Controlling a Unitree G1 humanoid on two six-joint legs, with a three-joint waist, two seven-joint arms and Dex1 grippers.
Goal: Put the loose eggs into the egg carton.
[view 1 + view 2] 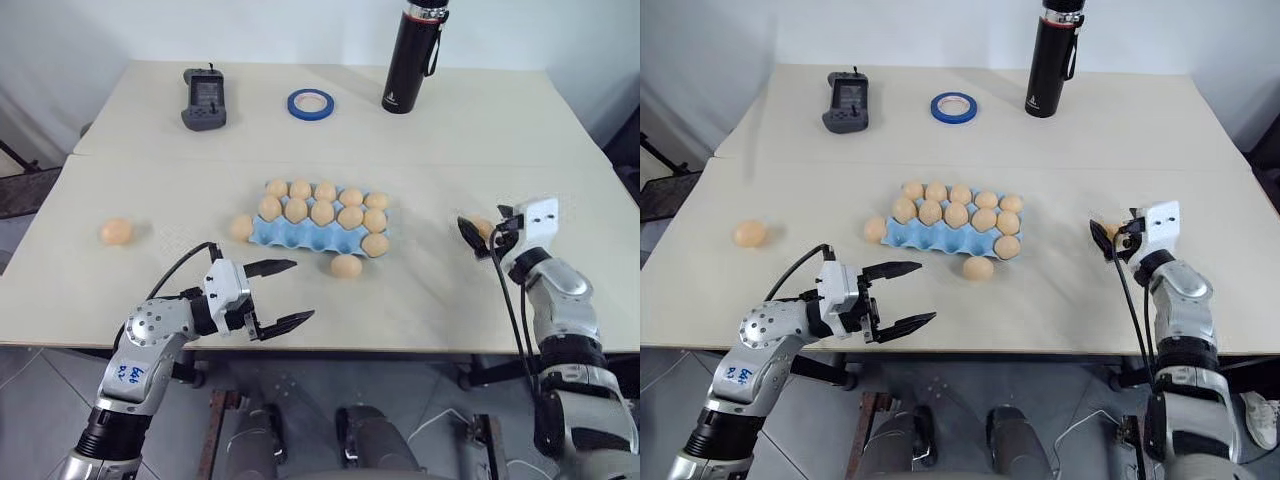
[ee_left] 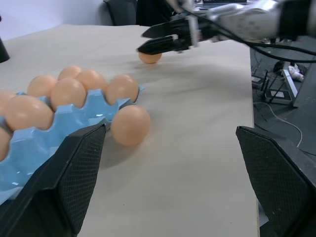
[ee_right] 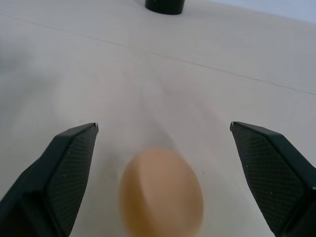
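the egg carton [image 1: 320, 228] lies near the middle of the pale surface [image 1: 420, 150], its blue cups mostly filled with eggs, the cups along its near-left side bare; one loose egg [image 1: 346, 266] rests just beside the carton's near edge, touching or almost touching it; another loose egg [image 1: 241, 227] sits against the carton's left end; a third egg [image 1: 116, 232] lies well apart to the carton's left, alone on open surface; a fourth egg [image 1: 484, 229] lies well to the carton's right.

beyond the carton, toward the far edge, stand a blue tape ring [image 1: 311, 104], a grey handheld device [image 1: 204, 98] to the ring's left, and a tall black flask [image 1: 413, 58] to the ring's right; none of them lies between the carton and the loose eggs.

the right pincer [image 1: 478, 232] is spread wide around the fourth egg, which sits between the two fingers [image 3: 69, 168] without visible contact; the left pincer [image 1: 282, 294] hovers nearer than the carton and a little to its left, fingers spread wide and holding nothing, pointing toward the egg at the carton's near edge, which lies just ahead of it and apart from its tips.
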